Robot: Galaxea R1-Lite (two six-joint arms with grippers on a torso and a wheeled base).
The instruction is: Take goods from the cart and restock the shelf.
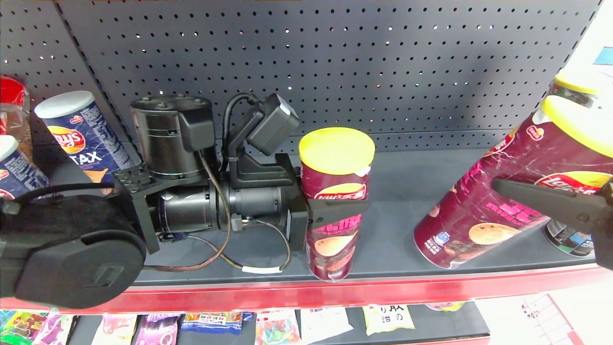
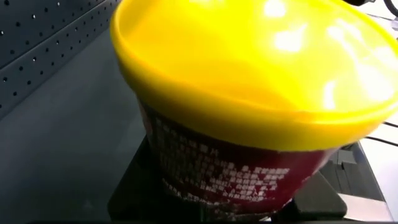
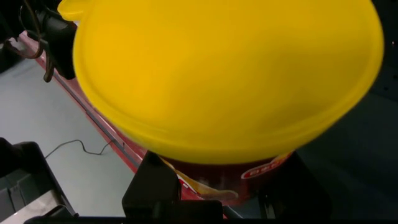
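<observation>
A maroon chip can with a yellow lid (image 1: 336, 201) stands upright near the front edge of the grey shelf (image 1: 397, 191). My left gripper (image 1: 342, 208) comes in from the left and is opening around its middle. The left wrist view looks down on that can's lid (image 2: 249, 62). At the right, a second maroon can (image 1: 498, 191) leans to the right with its base on the shelf. My right gripper (image 1: 531, 194) is shut on its upper half. Its yellow lid (image 3: 230, 68) is close up in the right wrist view.
Two blue chip cans (image 1: 81, 132) and a red-lidded jar (image 1: 12, 103) stand at the shelf's left end. Another yellow-lidded can (image 1: 574, 88) stands behind the tilted one. A perforated back panel (image 1: 335, 57) closes the rear. Snack bags (image 1: 278, 326) lie on the lower shelf below the red lip (image 1: 335, 292).
</observation>
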